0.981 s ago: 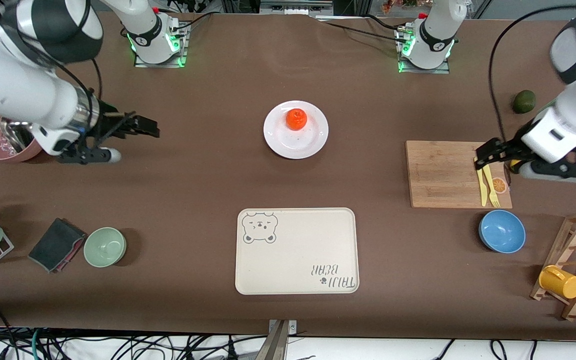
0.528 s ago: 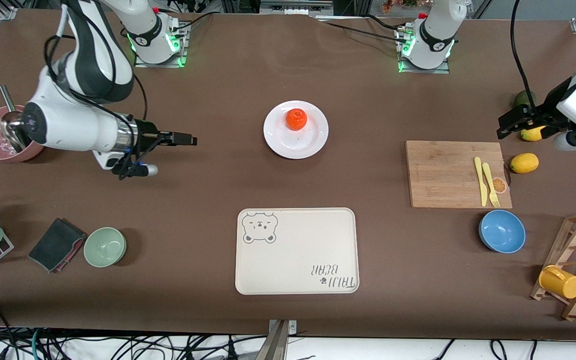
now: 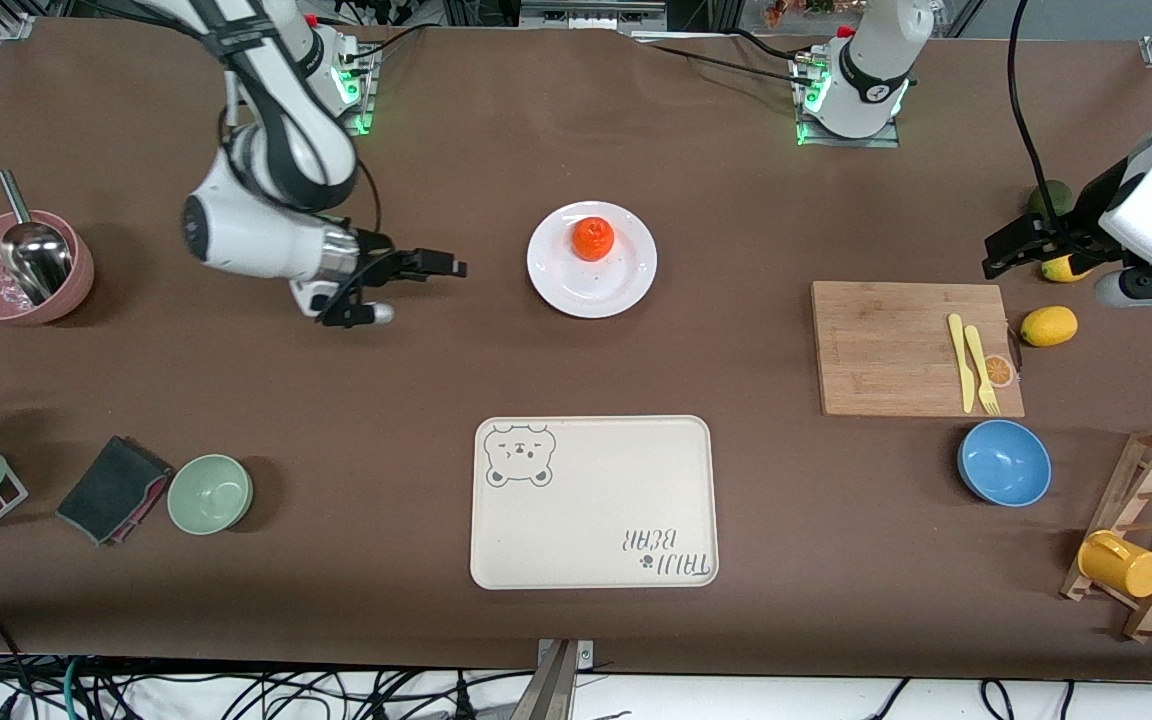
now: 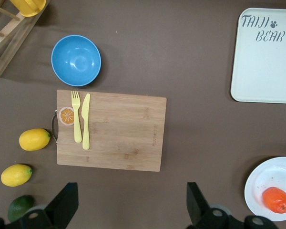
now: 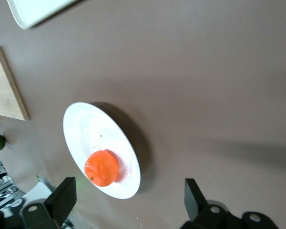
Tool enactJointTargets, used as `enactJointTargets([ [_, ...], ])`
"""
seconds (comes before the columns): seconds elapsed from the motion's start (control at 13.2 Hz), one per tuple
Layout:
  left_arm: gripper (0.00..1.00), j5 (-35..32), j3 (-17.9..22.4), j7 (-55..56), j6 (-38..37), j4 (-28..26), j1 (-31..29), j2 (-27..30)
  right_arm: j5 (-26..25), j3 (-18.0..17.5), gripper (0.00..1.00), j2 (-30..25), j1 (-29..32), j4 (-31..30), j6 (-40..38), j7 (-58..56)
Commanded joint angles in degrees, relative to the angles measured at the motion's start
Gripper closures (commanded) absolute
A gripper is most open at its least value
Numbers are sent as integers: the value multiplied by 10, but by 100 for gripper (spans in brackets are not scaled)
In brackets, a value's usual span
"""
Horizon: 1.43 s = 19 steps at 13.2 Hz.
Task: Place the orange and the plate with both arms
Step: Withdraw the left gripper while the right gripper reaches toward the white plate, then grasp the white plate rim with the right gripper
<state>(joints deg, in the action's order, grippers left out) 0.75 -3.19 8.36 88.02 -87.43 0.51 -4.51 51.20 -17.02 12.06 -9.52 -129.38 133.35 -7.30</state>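
The orange [image 3: 593, 238] sits on the white plate [image 3: 619, 285] at mid-table, between the arms' bases and the tray. My right gripper [image 3: 446, 266] is open and empty, low over the bare table, beside the plate toward the right arm's end. In the right wrist view the orange [image 5: 101, 168] and plate [image 5: 86, 129] lie ahead of the open gripper [image 5: 128, 202]. My left gripper [image 3: 1002, 250] is open and empty, over the table by the cutting board's corner, near the lime. The left wrist view shows the orange [image 4: 277, 200] on the plate [image 4: 271, 172] away from its open gripper [image 4: 131, 210].
A cream bear-print tray [image 3: 593, 500] lies nearer the camera than the plate. A cutting board [image 3: 896, 345] holds a yellow knife and fork. Two lemons [image 3: 1048, 325], a lime [image 3: 1046, 197], a blue bowl [image 3: 1004, 462], a pink bowl with ladle [image 3: 21, 265] and a green bowl [image 3: 210, 493] stand around.
My right gripper has swung from beside the pink bowl toward the plate. My left gripper has left the cutting board and moved toward the lime, uncovering a lemon.
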Motion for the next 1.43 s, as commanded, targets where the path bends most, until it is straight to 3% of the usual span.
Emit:
enactJointTargets([
  [0.0, 0, -14, -1, 6, -15, 19, -2, -9, 54, -54, 0, 27, 3, -19, 74, -34],
  [0.23, 0, -14, 0, 5, -15, 19, -3, -10, 144, -96, 0, 65, 3, -15, 131, -72],
  [0.75, 0, -9, 2, 5, -10, 23, -8, -17, 332, -114, 0, 134, -40, 9, 202, -223],
  [0.98, 0, -13, 1, 6, -15, 24, -9, -15, 359, -114, 0, 161, -61, 31, 227, -246],
  [1.21, 0, -14, 3, 4, -15, 24, -15, -15, 360, -114, 14, 174, -61, 38, 227, -278],
  [1.36, 0, -8, 3, 3, -15, 23, -21, -17, 356, -114, 35, 176, -61, 41, 227, -293],
])
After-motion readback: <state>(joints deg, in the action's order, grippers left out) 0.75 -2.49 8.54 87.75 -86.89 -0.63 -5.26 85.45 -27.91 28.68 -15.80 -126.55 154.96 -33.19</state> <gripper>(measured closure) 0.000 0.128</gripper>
